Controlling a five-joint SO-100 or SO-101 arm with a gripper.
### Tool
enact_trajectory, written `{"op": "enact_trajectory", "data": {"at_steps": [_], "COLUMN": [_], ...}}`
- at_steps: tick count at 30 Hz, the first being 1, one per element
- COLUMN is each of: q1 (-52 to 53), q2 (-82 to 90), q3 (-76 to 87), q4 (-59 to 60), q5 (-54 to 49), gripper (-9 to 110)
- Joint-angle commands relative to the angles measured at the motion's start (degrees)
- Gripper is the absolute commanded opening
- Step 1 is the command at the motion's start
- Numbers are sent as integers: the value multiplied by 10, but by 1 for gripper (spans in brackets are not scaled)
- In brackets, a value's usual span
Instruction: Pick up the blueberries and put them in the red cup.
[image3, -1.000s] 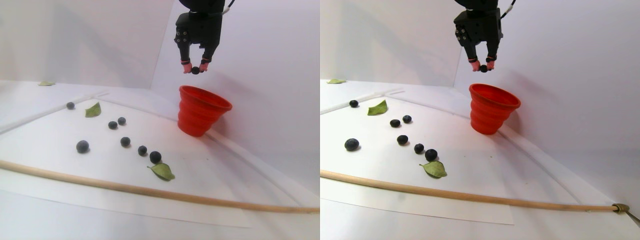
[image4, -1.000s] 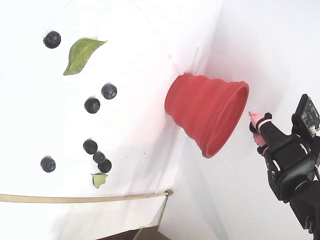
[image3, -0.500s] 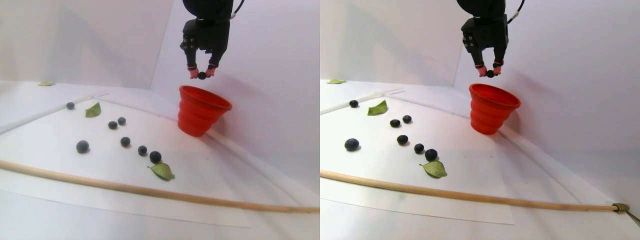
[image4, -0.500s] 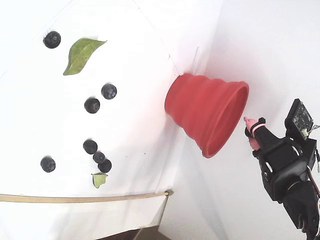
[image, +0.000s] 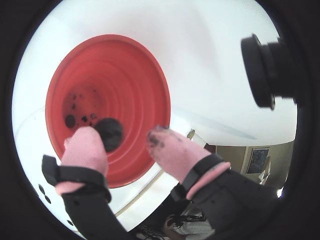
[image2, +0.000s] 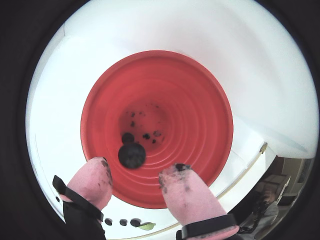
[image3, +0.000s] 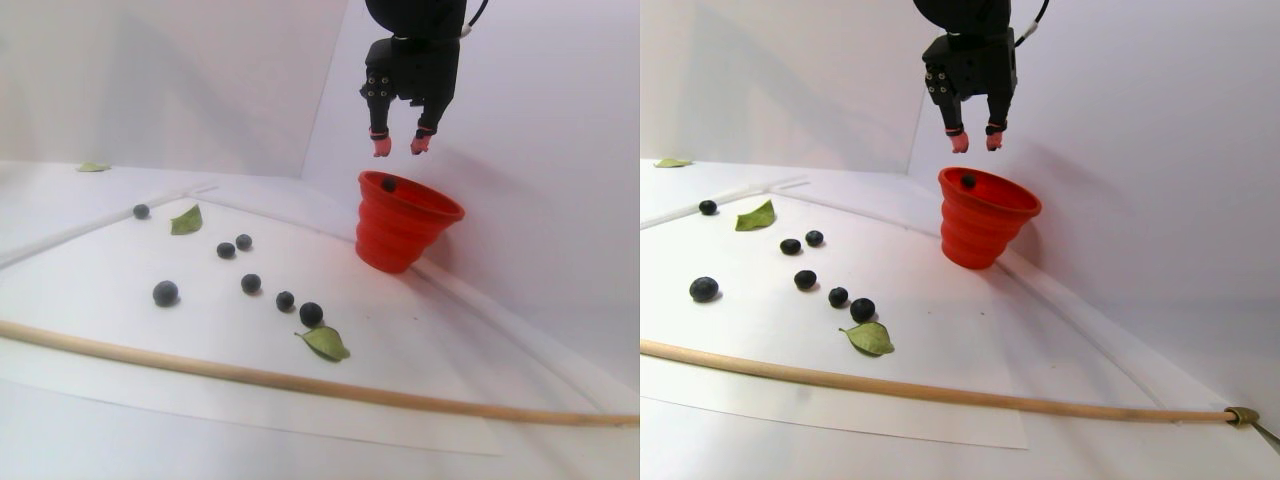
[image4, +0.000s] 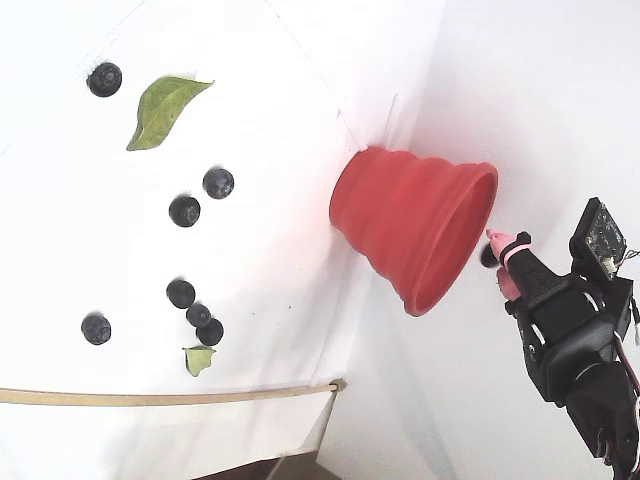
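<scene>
Pink-tipped, the pincer (image3: 399, 146) hangs spread apart directly above the red cup (image3: 405, 225), gripping nothing. One blueberry (image2: 132, 155) is in mid-air between the fingertips and the cup's mouth. Seven more blueberries (image3: 250, 283) lie on the white tabletop (image3: 120, 330), near two green leaves (image3: 186, 220).
</scene>
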Motion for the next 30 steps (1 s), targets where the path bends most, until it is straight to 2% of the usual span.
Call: {"op": "enact_trajectory", "data": {"at_steps": [1, 17, 24, 30], "q1": [15, -51, -85, -105], "q2": [56, 122, 155, 174], "q3": [-25, 29, 54, 77], "q4": [-11, 11, 31, 50], "q5": [3, 15, 30, 66], "gripper": [21, 13, 13, 18]}}
